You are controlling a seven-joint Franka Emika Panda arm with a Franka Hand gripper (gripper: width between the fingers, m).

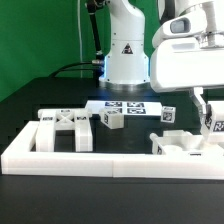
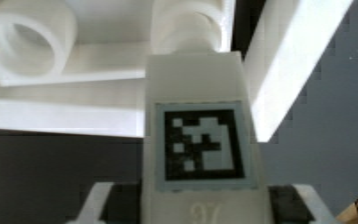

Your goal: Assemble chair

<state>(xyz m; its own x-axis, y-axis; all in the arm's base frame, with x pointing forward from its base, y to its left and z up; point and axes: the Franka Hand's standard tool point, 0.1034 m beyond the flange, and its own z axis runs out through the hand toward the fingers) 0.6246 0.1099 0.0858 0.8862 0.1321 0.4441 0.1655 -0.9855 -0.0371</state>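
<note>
Landmark: marker board (image 1: 125, 106), a flat white sheet of square tags lying on the black table (image 1: 25, 105).
Robot base (image 1: 126, 55): white, stands directly behind the marker board.
Gripper (image 2: 201, 208): closed on 1 chair part, the tagged bar; in the exterior view it hangs well off the marker board's right end, at the picture's edge.
Tagged bar (image 2: 197, 120): white blocky bar with 1 black-and-white tag facing the wrist camera, clamped between the 2 fingers; in the exterior view only its tagged end shows, well to the right of the marker board and raised above the table.
X-braced frame (image 1: 65, 128): white, lies flat on the table toward the exterior view's left of the marker board and nearer the camera.
Small tagged block (image 1: 110, 120): white, 1 tag visible, sits just in front of the marker board's left part.
Second tagged block (image 1: 168, 115): white, 1 tag visible, sits just off the marker board's right end.
Socketed part (image 1: 185, 143): white piece with round recesses, lies in front of and to the right of the marker board; the wrist view shows it just beyond the tagged bar.
Border wall (image 1: 100, 160): long low white wall running across the table in front of the marker board, with every chair part behind it.
</note>
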